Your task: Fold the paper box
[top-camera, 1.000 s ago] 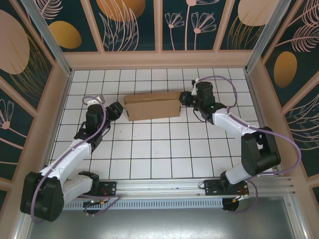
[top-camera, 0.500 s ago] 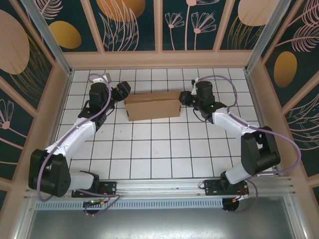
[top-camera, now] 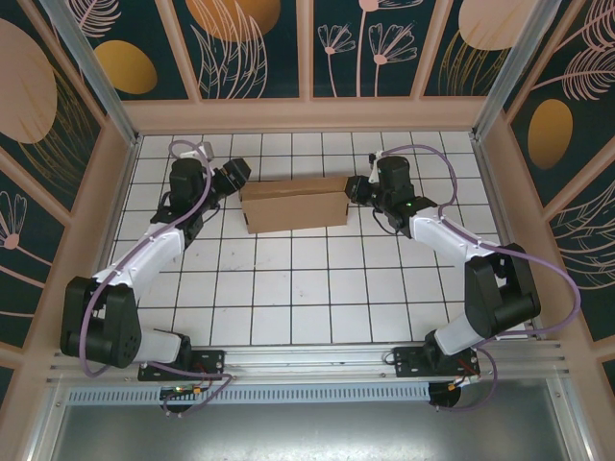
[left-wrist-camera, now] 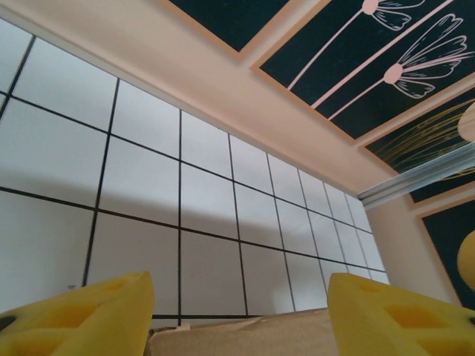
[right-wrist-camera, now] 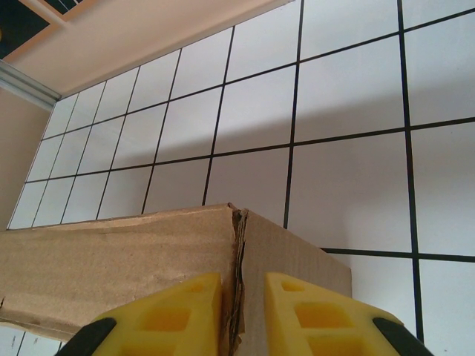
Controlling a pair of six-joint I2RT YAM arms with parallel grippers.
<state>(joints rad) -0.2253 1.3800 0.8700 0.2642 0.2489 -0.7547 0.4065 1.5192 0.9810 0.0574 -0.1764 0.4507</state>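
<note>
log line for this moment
left gripper: open, at paper box left end | right gripper: shut on paper box right edge

The left pincer [top-camera: 237, 175] has swung away from the near-left end of the plain brown cardboard paper box [top-camera: 293, 204] toward the desk's far edge, and now sits just beside the box's far-left corner. Its white-and-black arm [top-camera: 154, 252] has stretched out straighter along the desk's left edge. Its black shoulder link [top-camera: 96, 327], lying low a second ago, now stands upright at the near-left corner.
</note>
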